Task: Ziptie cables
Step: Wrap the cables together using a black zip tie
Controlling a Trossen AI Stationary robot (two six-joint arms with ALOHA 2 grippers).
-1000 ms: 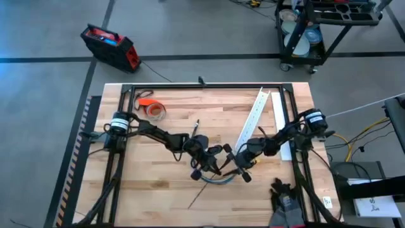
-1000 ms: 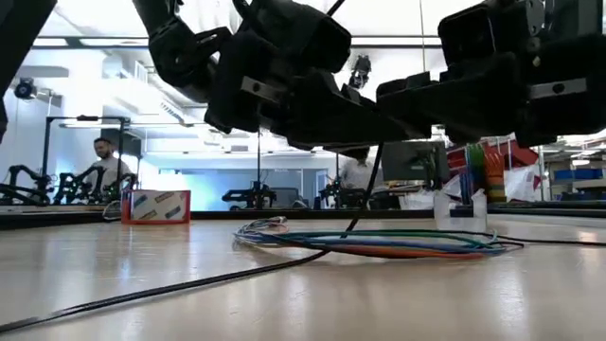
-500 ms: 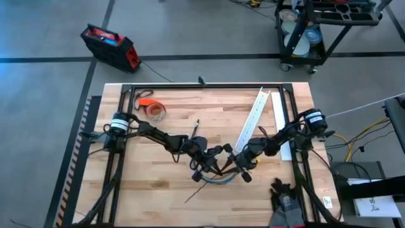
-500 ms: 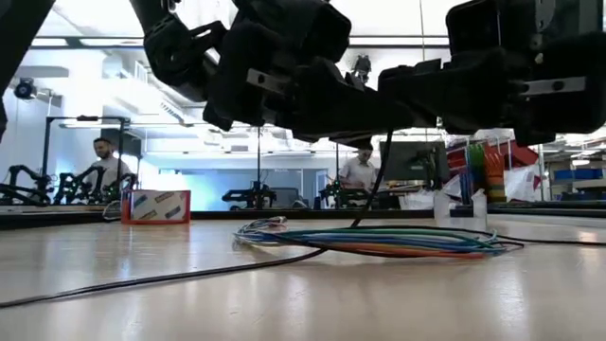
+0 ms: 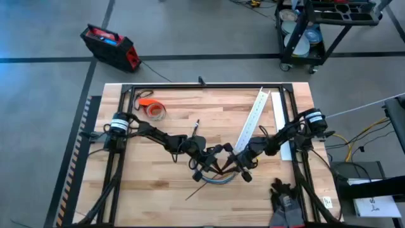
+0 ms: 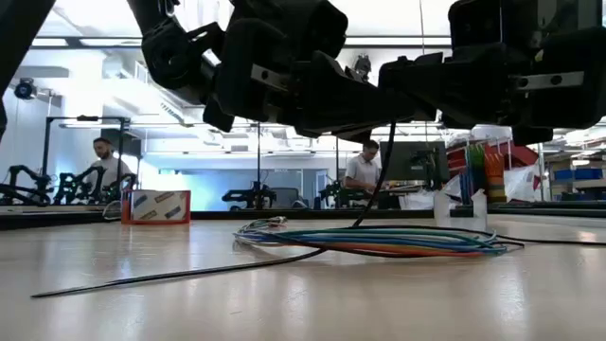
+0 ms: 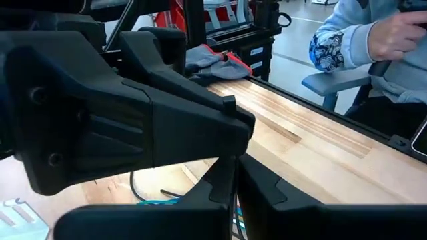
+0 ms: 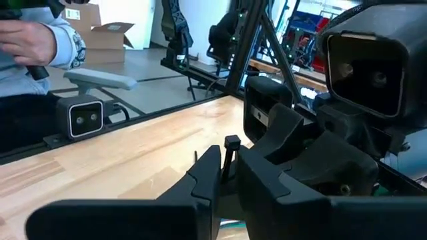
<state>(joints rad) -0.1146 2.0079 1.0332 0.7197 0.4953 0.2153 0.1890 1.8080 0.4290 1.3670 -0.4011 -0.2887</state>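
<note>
ziptie [image 6: 180, 274] tail dragged inward, grippers crowding cables [image 6: 379, 240]

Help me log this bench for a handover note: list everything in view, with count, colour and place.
table: one, light wood in a black frame, centre
cables: one loose bundle, green, blue and dark, just front of table centre, under the end effectors
ziptie: one, dark, thin, tail on the table, rising toward the end effectors
tape roll: one, orange, back left of table
slotted channel: one, white, diagonal at back right
toolbox: one, red and black, on the floor behind the table
cart: one, black, floor at far right
person's sleeve: one, light blue, beyond the table
left end effector: dark, above the cables
right end effector: dark, facing the left one
</note>
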